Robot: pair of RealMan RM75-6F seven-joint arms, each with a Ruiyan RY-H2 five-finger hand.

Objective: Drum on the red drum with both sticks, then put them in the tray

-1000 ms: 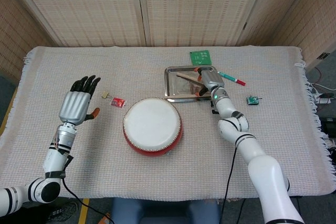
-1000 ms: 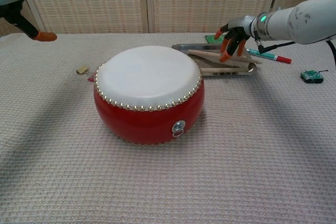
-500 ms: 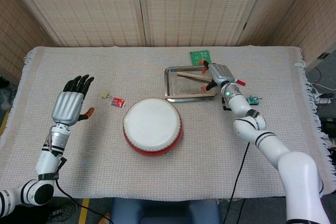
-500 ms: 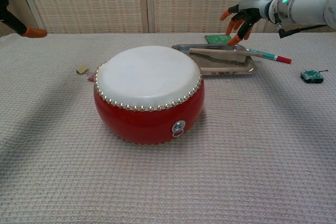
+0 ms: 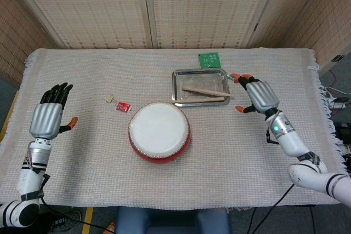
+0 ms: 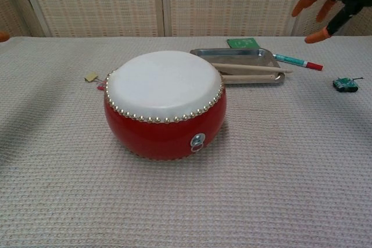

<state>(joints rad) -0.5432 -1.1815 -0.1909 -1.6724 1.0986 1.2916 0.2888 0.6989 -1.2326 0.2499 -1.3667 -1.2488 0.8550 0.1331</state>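
Setting: woven-panel screens stand behind a tabletop (image 5: 164, 184) covered with a pale knitted cloth.
Red drum: the red drum (image 5: 159, 132) sits near the middle of the cloth, white skin up, with nothing on it.
Tray: the steel tray (image 5: 178, 75) lies just behind the drum, toward the right.
Sticks: both wooden drumsticks (image 5: 204, 91) lie in the tray; from the chest view the back one seems to poke over the tray's right rim, though the angle makes that hard to judge.
Left hand: the left hand (image 5: 47, 119) hangs over the far left of the cloth, fingers spread, holding nothing.
Right hand: the right hand (image 5: 259, 96) is raised just right of the tray, fingers apart and empty, clear of the sticks.
Other items: a green circuit board (image 5: 209, 59) behind the tray, a red-capped marker (image 6: 297, 61) to its right, a small red packet (image 5: 123, 106) left of the drum.
Progress: with the sticks in the tray and both hands free, the task looks essentially finished; at most, the arms need to pull back to rest.
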